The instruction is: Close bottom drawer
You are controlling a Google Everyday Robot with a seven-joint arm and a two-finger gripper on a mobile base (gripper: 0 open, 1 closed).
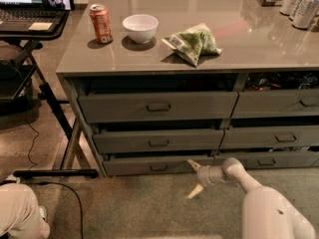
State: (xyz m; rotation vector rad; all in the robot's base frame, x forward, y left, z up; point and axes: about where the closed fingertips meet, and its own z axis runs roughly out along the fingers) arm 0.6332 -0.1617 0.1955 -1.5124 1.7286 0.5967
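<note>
The bottom drawer [149,165] is the lowest grey front in the left stack, with a small dark pull [159,168]. It sits almost flush with the fronts above it, and only a thin dark gap shows over its top edge; its inside is hidden. My gripper [194,178] is low at the drawer's right end, on a white arm [269,203] that comes in from the lower right. Its two pale fingers are spread, the upper fingertip [191,163] at the drawer front and the lower one [194,191] over the floor. It holds nothing.
On the grey counter [249,44] stand a red can [101,23], a white bowl [140,27] and a green snack bag [193,43]. More drawers are stacked above and to the right. A laptop stand [30,24] is on the left, with its foot and a cable [55,176] on the floor.
</note>
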